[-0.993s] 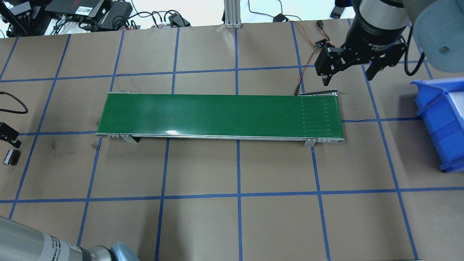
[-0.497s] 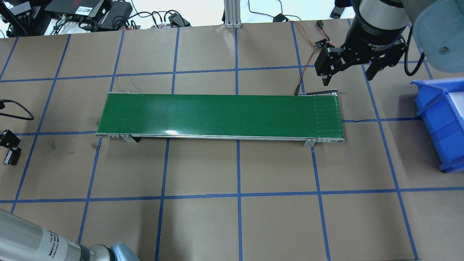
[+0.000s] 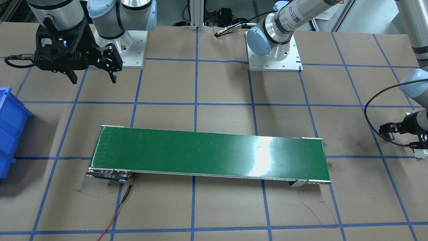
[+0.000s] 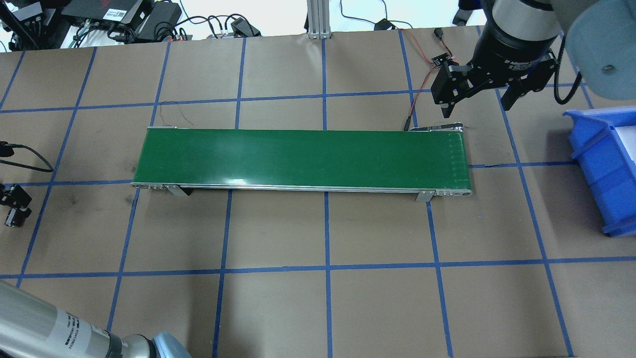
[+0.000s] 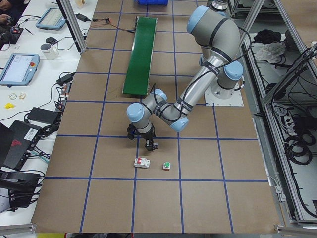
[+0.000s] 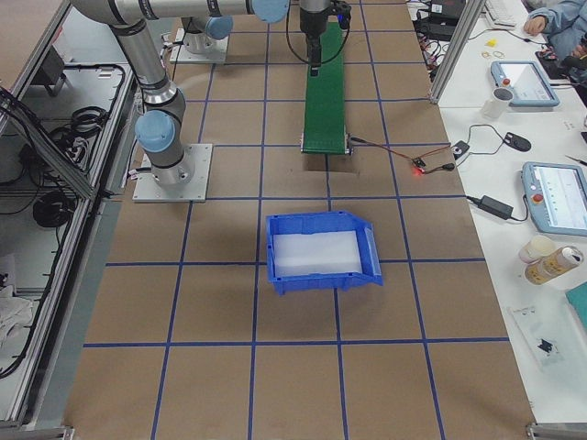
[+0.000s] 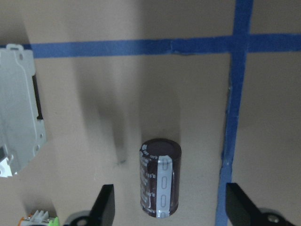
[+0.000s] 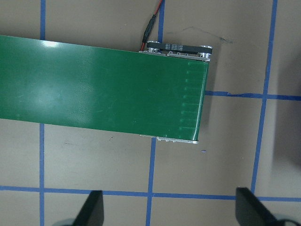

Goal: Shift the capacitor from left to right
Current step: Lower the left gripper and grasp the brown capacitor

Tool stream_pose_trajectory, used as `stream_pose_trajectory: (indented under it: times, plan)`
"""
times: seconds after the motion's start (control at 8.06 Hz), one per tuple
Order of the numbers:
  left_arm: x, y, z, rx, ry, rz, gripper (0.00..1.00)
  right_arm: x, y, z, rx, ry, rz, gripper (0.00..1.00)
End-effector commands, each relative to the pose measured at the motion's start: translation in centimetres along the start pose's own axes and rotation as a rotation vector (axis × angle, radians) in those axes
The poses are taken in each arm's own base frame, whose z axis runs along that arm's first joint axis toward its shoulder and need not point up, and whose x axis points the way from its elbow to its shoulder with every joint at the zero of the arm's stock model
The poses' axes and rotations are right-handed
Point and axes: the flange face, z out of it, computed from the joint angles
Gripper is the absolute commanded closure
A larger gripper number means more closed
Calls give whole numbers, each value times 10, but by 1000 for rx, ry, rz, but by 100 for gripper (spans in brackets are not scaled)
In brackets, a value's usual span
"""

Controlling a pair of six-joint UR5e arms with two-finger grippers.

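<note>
- The capacitor [image 7: 160, 178] lies on its side on the bench [image 7: 94, 103] at the left end, just right of a grey-white switch block [image 7: 16, 108].
- It sits between the spread, empty left fingers [image 7: 107, 205], slightly off-centre. Its long axis runs across their closing line.
- The right fingers [image 8: 249, 207], also spread and empty, hover well apart over the conveyor's [image 8: 94, 89] right end.
- It has a dark brown-black sleeve with a pale silvery stripe facing up.

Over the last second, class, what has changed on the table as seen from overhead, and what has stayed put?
The left tool slid toward the robot and over the capacitor; open, it straddles it without gripping. The ribbed seam on the green belt ran toward the belt's right end. The right tool and blue bin stayed put.
</note>
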Motion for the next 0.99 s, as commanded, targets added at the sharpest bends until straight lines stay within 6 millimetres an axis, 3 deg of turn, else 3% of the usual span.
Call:
stream_pose_trajectory:
  times: [0.0, 0.25, 0.37, 0.62, 0.74, 0.87]
  plan:
    - [0, -3, 14, -16, 11, 33, 19, 0, 0, 0, 0, 0, 0, 0]
    - [-12, 6, 21, -21, 21, 29, 29, 1, 0, 0, 0, 0, 1, 0]
    - [-12, 6, 21, -22, 20, 32, 47, 1, 0, 0, 0, 0, 1, 0]
    - [-12, 6, 21, -23, 22, 34, 100, 0, 0, 0, 0, 0, 1, 0]
    - [-12, 7, 17, -19, 19, 31, 100, 1, 0, 0, 0, 0, 1, 0]
    - [-15, 11, -1, -4, 1, 25, 100, 1, 0, 0, 0, 0, 1, 0]
